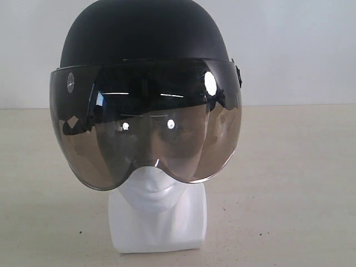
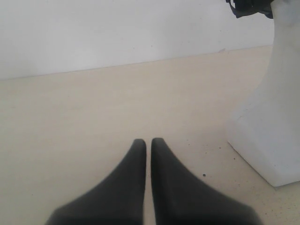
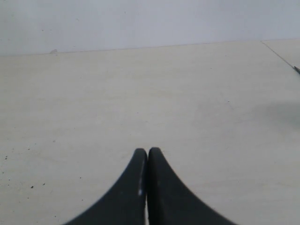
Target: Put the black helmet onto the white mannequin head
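The black helmet (image 1: 144, 33) sits on the white mannequin head (image 1: 158, 214), its smoky visor (image 1: 147, 128) hanging down over the face so that only chin, neck and block base show. In the left wrist view the head's white base (image 2: 269, 136) stands close by, with a bit of the helmet's dark strap (image 2: 248, 7) above it. My left gripper (image 2: 148, 142) is shut with nothing between its fingers, low over the table and apart from the base. Over bare table, my right gripper (image 3: 147, 152) is shut and empty. Neither gripper shows in the exterior view.
A pale beige table (image 1: 295, 183) carries the head, with a white wall (image 1: 300, 50) behind. A table edge or seam (image 3: 281, 54) runs at the far side in the right wrist view.
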